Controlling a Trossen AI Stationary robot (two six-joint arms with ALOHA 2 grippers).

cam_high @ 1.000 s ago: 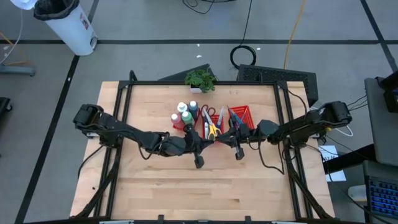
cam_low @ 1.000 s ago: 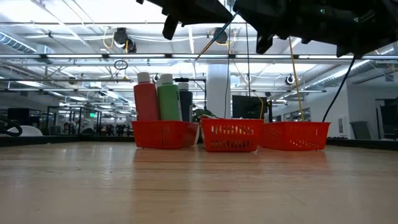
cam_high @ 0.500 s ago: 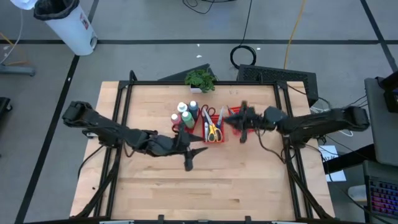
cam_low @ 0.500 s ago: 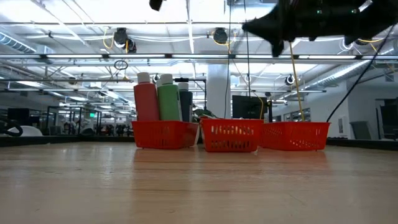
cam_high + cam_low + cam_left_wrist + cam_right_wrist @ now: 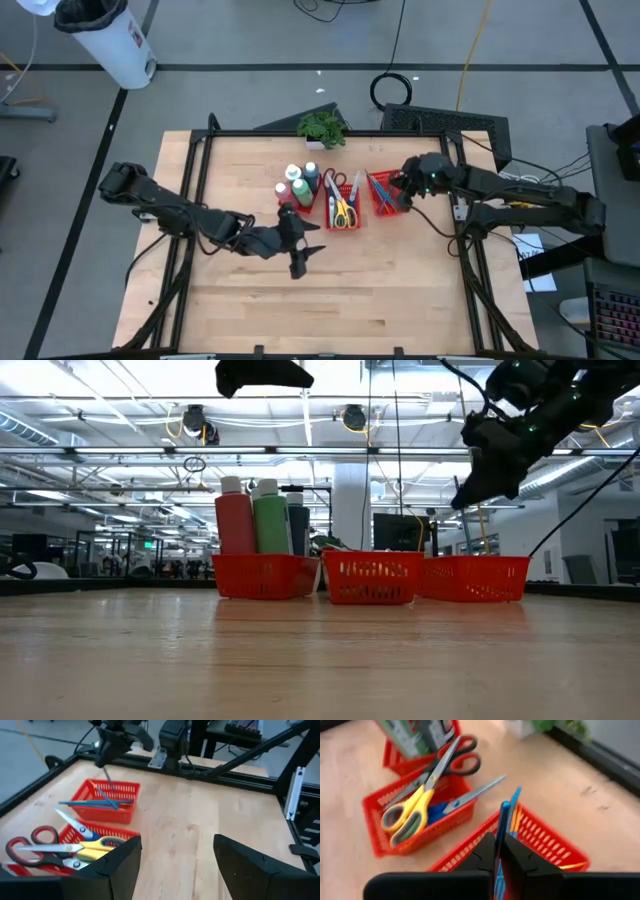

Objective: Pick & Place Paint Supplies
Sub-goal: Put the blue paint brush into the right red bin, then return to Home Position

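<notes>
Swung over the outer tray [image 5: 385, 190], right gripper [image 5: 399, 192] pinches a brush [image 5: 501, 837] upright between closed fingers.

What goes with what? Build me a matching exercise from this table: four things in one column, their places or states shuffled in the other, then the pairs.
Things
1. paint bottles
2. scissors
3. left gripper
4. right gripper

Places or states
A. fingers shut on a thin blue brush, above the right tray
B. lying in the middle tray
C. fingers open, over bare table
D. standing in the left tray

Pairs: 1-D, 2-B, 3-C, 4-A
</notes>
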